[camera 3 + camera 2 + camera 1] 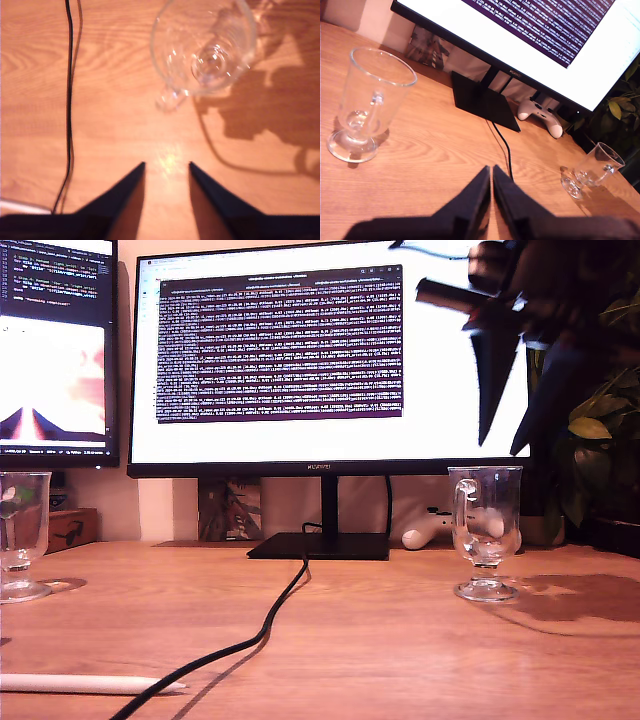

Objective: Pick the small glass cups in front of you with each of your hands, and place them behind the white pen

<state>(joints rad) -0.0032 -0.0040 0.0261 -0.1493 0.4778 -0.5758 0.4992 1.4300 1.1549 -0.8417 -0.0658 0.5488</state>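
Two glass cups stand upright on the wooden desk, both grippers empty above it.

One cup (486, 532) stands toward the exterior view's right, with my second gripper (166, 170) hanging over it, jaws apart around nothing. The other cup (22, 534) sits at that view's left edge; my first gripper (491, 173) hovers near it, fingers pressed together. The white pen (90, 683) lies in the foreground, crossed by a black cable (268, 622).
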